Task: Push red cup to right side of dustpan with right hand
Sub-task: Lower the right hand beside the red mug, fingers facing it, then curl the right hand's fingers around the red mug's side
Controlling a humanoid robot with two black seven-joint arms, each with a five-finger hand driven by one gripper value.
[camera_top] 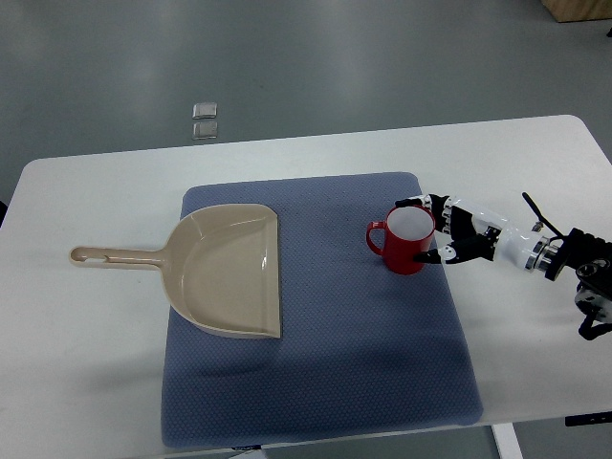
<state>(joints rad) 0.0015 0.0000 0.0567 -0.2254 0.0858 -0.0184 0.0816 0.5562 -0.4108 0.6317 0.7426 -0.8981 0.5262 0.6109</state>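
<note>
Bright, even light; soft shadows.

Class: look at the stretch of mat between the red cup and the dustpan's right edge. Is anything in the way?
Nothing visible. Only bare blue mat lies between the red ceramic cup and the beige plastic dustpan.

Right arm reaching in from the desk's right edge.
The right hand [442, 229] has its fingers [413, 203] spread and slightly curled, pointing left.

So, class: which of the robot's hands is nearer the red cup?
Right. The right hand is against the cup's right side, fingers around its rim and wall. The left hand is not in view.
</note>
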